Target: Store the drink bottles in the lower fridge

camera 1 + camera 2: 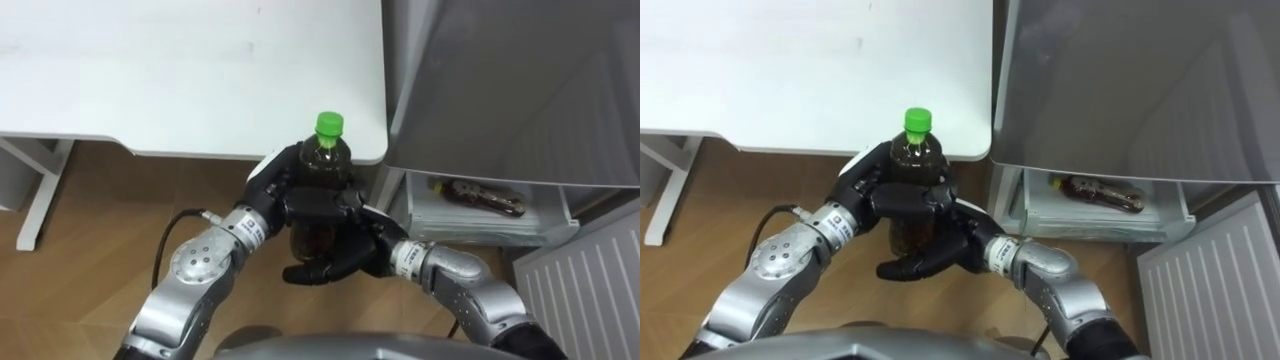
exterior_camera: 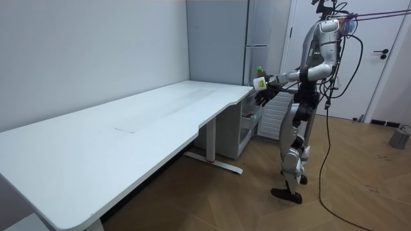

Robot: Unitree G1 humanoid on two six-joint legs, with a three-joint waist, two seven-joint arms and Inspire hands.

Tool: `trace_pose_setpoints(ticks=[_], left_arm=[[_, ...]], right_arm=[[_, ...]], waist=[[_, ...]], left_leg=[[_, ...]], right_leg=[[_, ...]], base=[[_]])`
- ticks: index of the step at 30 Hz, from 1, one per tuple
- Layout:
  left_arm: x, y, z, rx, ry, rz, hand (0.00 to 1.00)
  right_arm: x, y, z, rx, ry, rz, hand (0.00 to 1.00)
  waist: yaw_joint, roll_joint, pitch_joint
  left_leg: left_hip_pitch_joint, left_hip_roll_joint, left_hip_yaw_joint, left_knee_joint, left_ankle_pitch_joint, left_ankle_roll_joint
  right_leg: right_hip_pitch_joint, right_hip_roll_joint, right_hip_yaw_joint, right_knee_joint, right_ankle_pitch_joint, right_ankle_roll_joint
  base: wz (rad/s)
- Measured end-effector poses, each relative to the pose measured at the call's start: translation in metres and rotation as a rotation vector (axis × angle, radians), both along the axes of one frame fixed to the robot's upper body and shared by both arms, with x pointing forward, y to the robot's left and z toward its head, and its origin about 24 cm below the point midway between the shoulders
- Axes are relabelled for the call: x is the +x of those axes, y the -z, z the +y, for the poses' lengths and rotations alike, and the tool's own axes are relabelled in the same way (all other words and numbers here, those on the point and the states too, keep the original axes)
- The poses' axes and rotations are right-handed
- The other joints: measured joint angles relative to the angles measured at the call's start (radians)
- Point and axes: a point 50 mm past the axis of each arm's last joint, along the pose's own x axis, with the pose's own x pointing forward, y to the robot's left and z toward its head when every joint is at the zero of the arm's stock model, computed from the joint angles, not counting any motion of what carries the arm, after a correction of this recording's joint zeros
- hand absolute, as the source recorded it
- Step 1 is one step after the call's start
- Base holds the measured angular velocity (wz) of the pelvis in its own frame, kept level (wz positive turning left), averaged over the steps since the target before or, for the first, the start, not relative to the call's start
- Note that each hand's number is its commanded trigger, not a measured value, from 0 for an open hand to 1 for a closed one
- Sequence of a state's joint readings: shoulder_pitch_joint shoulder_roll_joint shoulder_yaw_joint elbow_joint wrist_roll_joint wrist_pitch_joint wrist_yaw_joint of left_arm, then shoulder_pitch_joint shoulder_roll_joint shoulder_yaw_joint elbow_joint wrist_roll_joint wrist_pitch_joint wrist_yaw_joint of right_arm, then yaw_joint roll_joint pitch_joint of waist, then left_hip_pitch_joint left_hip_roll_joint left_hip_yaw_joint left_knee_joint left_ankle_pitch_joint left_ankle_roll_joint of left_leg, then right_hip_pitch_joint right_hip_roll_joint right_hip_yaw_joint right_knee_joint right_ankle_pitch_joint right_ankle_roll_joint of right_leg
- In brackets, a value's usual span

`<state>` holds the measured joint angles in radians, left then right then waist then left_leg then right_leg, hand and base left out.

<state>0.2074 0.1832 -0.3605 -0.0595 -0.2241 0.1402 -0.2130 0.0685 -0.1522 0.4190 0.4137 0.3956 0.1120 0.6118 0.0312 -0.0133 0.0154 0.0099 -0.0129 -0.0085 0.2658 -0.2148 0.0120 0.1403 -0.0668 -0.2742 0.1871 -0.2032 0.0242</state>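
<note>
While the robot stands on the wooden floor at the far corner of the white desk (image 1: pixel 200 70), just before the grey fridge (image 1: pixel 500 80), both its arms are bent in front of its chest and meet round one bottle (image 1: pixel 325 160). Its left hand (image 1: pixel 272 188) comes in from the left with the forearm angled upward, and the dark fingers are wrapped round the bottle's shoulder and upper body. Its right hand (image 1: pixel 330 262) reaches across from the right, lower down, palm turned up, with the fingers curled under and about the bottle's base, so it seems to cup and grip it from beneath, though the base itself is hidden there. Held so between the two hands, the bottle stands upright in the air, near the desk's right edge and left of the fridge. It is clear plastic with a bright green cap (image 1: pixel 329 124) and a dark brown drink inside. To the right, low in the fridge, a white drawer (image 1: pixel 545 228) is pulled out, and a second bottle (image 1: pixel 480 195) with a brown drink lies on its side in it. A white ribbed panel (image 1: pixel 590 290) shows at the near right.
</note>
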Motion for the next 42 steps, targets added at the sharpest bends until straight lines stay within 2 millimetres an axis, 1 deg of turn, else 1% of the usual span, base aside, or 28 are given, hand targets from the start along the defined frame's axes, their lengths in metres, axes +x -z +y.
trace_pose_setpoints(ticks=[5,6,7,8,9,10,18,26,27,28,29,30,31,32,36,42], left_arm=[[0.000,0.000,0.000,-0.003,0.010,-0.001,1.00],[0.000,0.000,0.000,-0.002,0.012,-0.002,1.00],[0.000,-0.001,0.000,0.003,0.015,-0.005,1.00],[0.000,-0.001,-0.001,0.010,0.019,-0.008,1.00],[0.001,-0.001,-0.002,0.015,0.023,-0.012,1.00],[0.000,-0.001,-0.002,0.021,0.030,-0.016,1.00],[0.000,-0.003,-0.006,0.008,0.060,-0.022,1.00],[-0.001,-0.003,-0.007,0.000,0.067,-0.016,1.00],[-0.001,-0.003,-0.007,-0.001,0.066,-0.017,0.99],[-0.001,-0.003,-0.007,-0.002,0.067,-0.017,0.88],[-0.001,-0.003,-0.007,-0.002,0.066,-0.017,0.80],[-0.001,-0.003,-0.008,-0.003,0.066,-0.016,0.62],[-0.001,-0.003,-0.007,-0.009,0.065,-0.015,0.05],[-0.001,-0.003,-0.007,-0.010,0.063,-0.014,0.00],[0.000,-0.003,-0.006,-0.017,0.059,-0.014,0.00],[0.004,-0.008,-0.007,-0.022,0.056,-0.048,0.00]], right_arm=[[-0.001,0.000,0.000,0.031,0.021,0.018,0.00],[-0.001,0.000,0.001,0.045,0.031,0.028,0.25],[-0.002,0.001,0.002,0.057,0.046,0.037,0.66],[-0.002,0.001,0.002,0.064,0.052,0.042,0.84],[-0.003,0.001,0.002,0.079,0.069,0.054,0.96],[-0.003,0.001,0.002,0.088,0.077,0.063,1.00],[-0.003,0.001,0.001,0.098,0.108,0.076,1.00],[-0.005,0.002,0.002,0.086,0.089,0.064,1.00],[-0.005,0.002,0.002,0.086,0.090,0.064,1.00],[-0.005,0.002,0.002,0.086,0.090,0.064,1.00],[-0.005,0.002,0.002,0.086,0.090,0.064,1.00],[-0.005,0.002,0.002,0.086,0.089,0.063,1.00],[-0.005,0.002,0.002,0.086,0.089,0.062,1.00],[-0.005,0.002,0.003,0.086,0.088,0.061,1.00],[-0.005,0.002,0.002,0.086,0.089,0.058,1.00],[-0.011,0.003,0.005,0.182,0.144,0.126,1.00]], waist=[[0.002,0.000,-0.0001],[0.002,0.000,-0.0001],[0.002,0.000,-0.0002],[0.002,0.000,-0.0004],[0.002,0.001,-0.0008],[0.002,0.002,-0.0013],[0.002,0.009,-0.0057],[0.003,0.011,-0.0063],[0.003,0.011,-0.0064],[0.003,0.011,-0.0065],[0.003,0.011,-0.0065],[0.003,0.011,-0.0065],[0.003,0.011,-0.0066],[0.003,0.011,-0.0066],[0.003,0.012,-0.0067],[0.004,0.013,-0.0058]], left_leg=[[0.000,0.001,0.003,0.003,0.000,0.000],[-0.001,0.001,0.004,0.003,0.000,0.000],[-0.002,0.001,0.003,0.003,0.000,0.000],[-0.004,0.001,0.003,0.004,0.000,0.000],[-0.007,0.001,0.003,0.006,0.000,0.000],[-0.012,0.001,0.003,0.007,0.000,0.000],[-0.018,0.001,0.003,0.007,0.000,0.000],[-0.019,0.001,0.003,0.006,0.000,0.000],[-0.019,0.001,0.003,0.006,0.000,0.000],[-0.019,0.001,0.003,0.007,0.000,0.000],[-0.019,0.001,0.003,0.007,0.000,0.000],[-0.019,0.001,0.003,0.007,0.000,0.000],[-0.019,0.001,0.003,0.007,0.000,0.000],[-0.019,0.001,0.003,0.007,0.000,0.000],[-0.018,0.001,0.003,0.007,0.000,0.000],[-0.018,0.000,0.002,0.006,0.000,0.000]], right_leg=[[0.000,0.000,-0.001,0.000,0.000,0.000],[0.000,0.000,-0.001,0.000,0.000,0.000],[0.000,0.000,-0.001,0.000,0.000,0.000],[-0.001,0.000,-0.001,0.000,0.000,0.000],[-0.003,0.000,-0.002,0.001,0.000,0.000],[-0.007,0.000,-0.002,0.001,0.000,0.000],[-0.014,0.000,-0.002,0.000,0.000,0.000],[-0.015,0.000,-0.001,0.001,0.000,0.000],[-0.015,0.000,-0.001,0.001,0.000,0.000],[-0.015,0.000,-0.001,0.001,0.000,0.000],[-0.015,0.000,-0.001,0.001,0.000,0.000],[-0.014,0.000,0.000,0.001,0.000,0.000],[-0.014,0.000,0.000,0.001,0.000,0.000],[-0.014,0.000,-0.001,0.001,0.000,0.000],[-0.014,0.000,0.000,0.001,0.000,0.000],[-0.014,0.000,-0.001,0.001,0.000,0.000]], base=[[0.00],[0.00],[0.00],[0.00],[0.00],[0.00],[0.00],[0.00],[0.00],[0.00],[0.00],[0.00],[0.00],[0.00],[0.00],[0.00]])
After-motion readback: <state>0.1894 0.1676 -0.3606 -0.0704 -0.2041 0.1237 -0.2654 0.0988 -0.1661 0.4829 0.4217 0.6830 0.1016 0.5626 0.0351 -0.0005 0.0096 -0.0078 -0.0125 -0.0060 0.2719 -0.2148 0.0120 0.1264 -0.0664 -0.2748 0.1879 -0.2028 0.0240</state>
